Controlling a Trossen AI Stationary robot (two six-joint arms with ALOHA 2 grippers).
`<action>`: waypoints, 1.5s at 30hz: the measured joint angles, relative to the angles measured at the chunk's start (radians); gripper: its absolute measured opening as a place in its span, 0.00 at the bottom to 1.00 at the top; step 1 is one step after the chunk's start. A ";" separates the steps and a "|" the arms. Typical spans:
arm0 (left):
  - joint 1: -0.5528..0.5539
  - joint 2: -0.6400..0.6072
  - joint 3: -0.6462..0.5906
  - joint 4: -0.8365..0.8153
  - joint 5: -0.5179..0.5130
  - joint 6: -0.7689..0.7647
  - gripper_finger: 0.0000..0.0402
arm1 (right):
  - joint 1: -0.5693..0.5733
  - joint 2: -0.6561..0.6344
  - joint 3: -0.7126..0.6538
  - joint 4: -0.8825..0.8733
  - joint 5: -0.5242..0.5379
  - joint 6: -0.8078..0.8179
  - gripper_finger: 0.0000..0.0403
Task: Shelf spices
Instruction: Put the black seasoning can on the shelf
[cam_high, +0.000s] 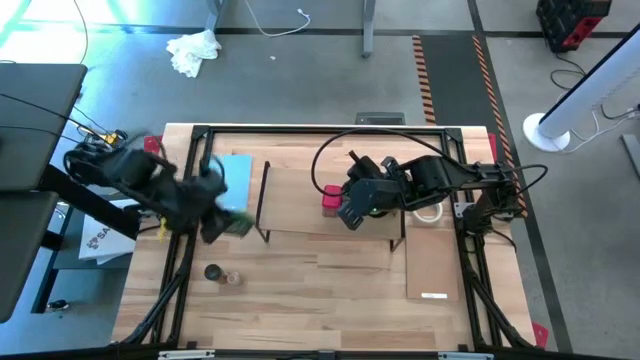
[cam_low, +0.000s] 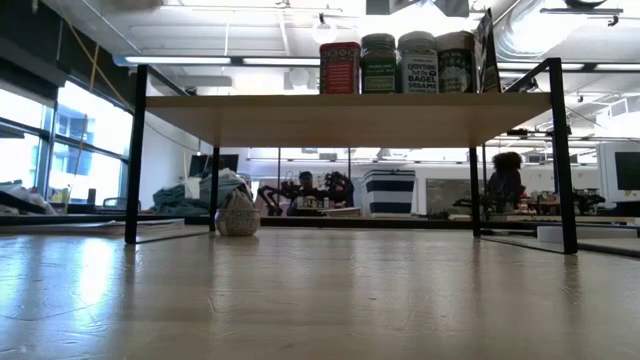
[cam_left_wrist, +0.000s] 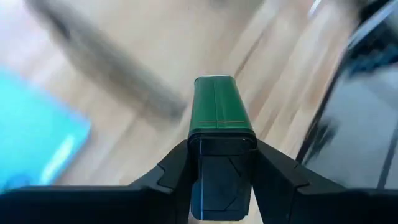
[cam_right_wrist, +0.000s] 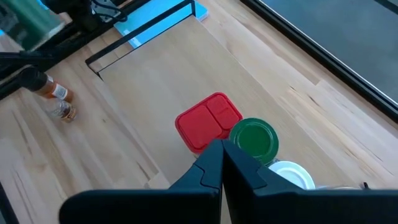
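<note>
- Gripping a green-lidded tin (cam_left_wrist: 221, 112) between its fingers (cam_left_wrist: 180, 171), the left gripper (cam_high: 222, 222) hangs at nine o'clock on the table, just off the shelf (cam_high: 300, 185) and beside the light-blue pad (cam_high: 238, 170); the tin sticks out ahead of the jaws, probably so it can be set down base first.
- Lined up at the three o'clock end of the plank, five spices already stand there, the red-topped tin (cam_right_wrist: 208, 121) and the green-topped jar (cam_right_wrist: 255, 138) touching, likely packed tight to save room.
- Over that row the right gripper (cam_right_wrist: 222, 155) waits, fingers pressed together and empty.
- Down at seven o'clock, two small jars (cam_high: 222, 275) sit on the table, not yet shelved.
</note>
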 joint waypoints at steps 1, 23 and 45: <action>0.028 0.011 0.029 0.045 -0.026 0.043 0.29 | 0.000 0.000 0.000 -0.003 0.000 0.000 0.00; 0.422 0.494 0.327 0.067 0.170 0.515 0.29 | 0.035 -0.227 0.000 -0.023 0.013 0.069 0.00; 0.462 0.574 0.327 0.137 0.186 0.713 0.44 | 0.042 -0.218 0.000 -0.076 0.015 0.042 0.00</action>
